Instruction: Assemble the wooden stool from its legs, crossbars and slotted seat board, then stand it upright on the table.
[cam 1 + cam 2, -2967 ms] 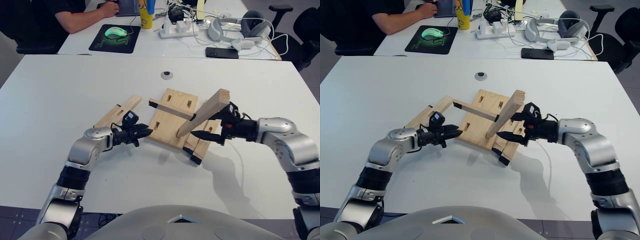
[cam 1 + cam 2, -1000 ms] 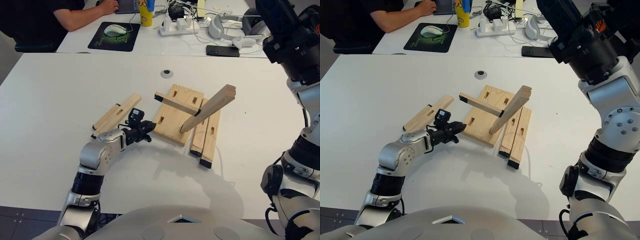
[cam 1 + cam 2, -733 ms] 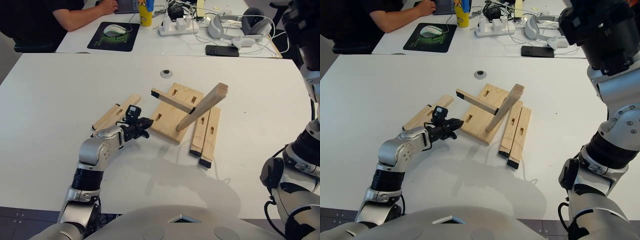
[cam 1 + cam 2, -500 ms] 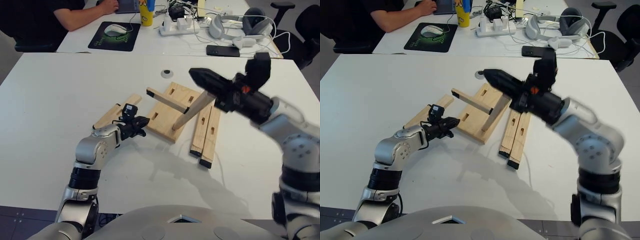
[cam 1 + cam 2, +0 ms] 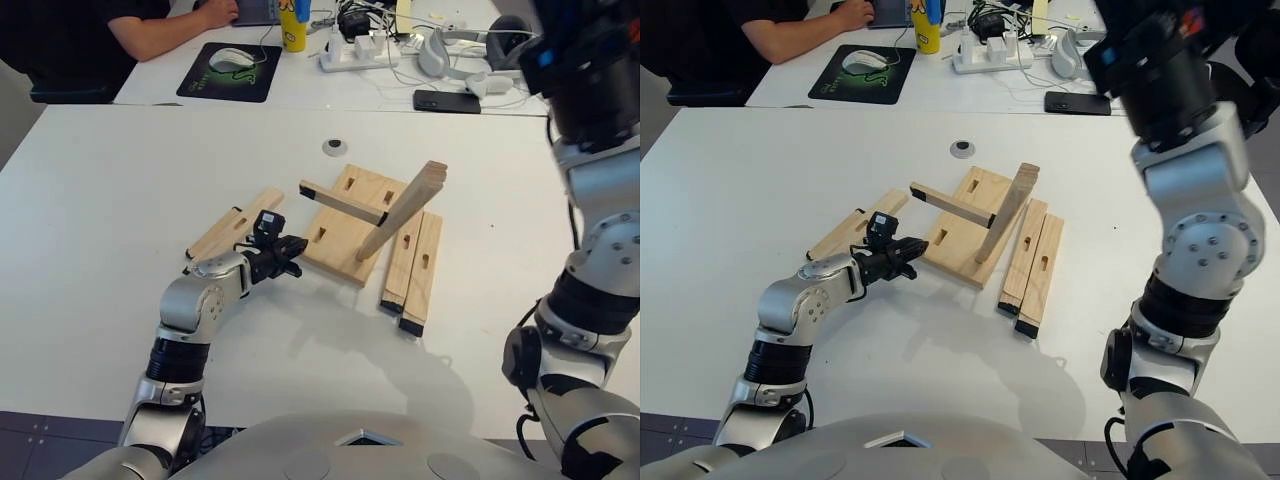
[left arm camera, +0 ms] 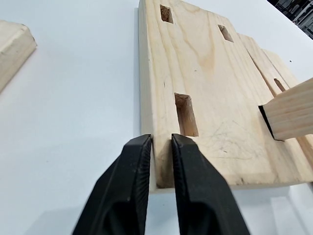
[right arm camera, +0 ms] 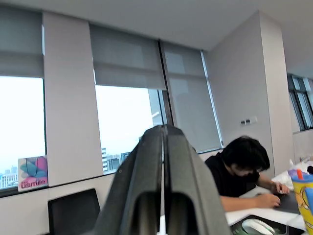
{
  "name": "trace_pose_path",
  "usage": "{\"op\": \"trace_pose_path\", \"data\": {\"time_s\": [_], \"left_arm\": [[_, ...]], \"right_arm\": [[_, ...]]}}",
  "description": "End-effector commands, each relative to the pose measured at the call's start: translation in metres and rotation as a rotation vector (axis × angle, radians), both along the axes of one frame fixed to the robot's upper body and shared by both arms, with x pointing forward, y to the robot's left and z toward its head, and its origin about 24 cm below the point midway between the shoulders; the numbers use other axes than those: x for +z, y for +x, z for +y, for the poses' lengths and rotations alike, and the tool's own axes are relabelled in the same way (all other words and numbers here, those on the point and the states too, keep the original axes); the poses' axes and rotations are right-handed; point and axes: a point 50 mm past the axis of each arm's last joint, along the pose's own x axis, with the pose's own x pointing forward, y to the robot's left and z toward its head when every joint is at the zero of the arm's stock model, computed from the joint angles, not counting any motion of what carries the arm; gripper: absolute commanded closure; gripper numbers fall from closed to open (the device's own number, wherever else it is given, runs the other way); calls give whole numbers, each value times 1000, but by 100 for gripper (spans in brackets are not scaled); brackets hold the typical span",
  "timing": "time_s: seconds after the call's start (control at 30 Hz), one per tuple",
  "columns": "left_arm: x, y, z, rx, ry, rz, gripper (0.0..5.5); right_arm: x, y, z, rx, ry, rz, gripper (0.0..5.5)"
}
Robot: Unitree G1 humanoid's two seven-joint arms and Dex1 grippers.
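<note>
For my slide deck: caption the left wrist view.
Left end effector at a corner of the slotted seat board on the white table.

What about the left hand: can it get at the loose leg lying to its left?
Probably yes. The leg lies flat close beside the left hand, with nothing on it or between them. The hand is at the board's corner but not gripping it, so it need not let go first.

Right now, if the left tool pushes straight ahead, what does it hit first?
The left tool would at once meet the near edge of the slotted seat board; depth is unclear, so it may be touching it.
</note>
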Motion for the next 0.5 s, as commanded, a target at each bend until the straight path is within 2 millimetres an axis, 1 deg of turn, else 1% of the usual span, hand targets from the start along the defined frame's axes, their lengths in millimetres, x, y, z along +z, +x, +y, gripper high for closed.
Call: {"op": "trace_pose_path", "data": {"time_s": [0.03, 0.13, 0.3, 0.37, 0.4, 0.43, 0.47, 0.5], "left_arm": [[-12, -5, 3, 20, 21, 55, 497], [-12, -4, 3, 26, 18, 53, 499], [-13, -3, 6, 39, 19, 50, 500], [-13, -2, 7, 42, 19, 48, 501], [-12, -2, 8, 44, 19, 48, 501], [-12, -2, 7, 39, 19, 47, 501], [-10, -1, 5, 21, 18, 44, 501], [-8, 0, 2, 5, 16, 41, 501]], "right_arm": [[27, -6, 3, 46, -23, -73, 550], [34, -6, 4, 68, -20, -90, 550], [64, -14, -8, 78, 62, -180, 550], [66, -14, -8, 98, 80, -169, 550], [53, -11, -2, 157, 66, -100, 550], [28, -10, 10, 229, 8, 3, 550], [-21, -11, 28, 254, -167, 167, 550], [-72, -19, 40, 293, -321, 351, 550]]}}
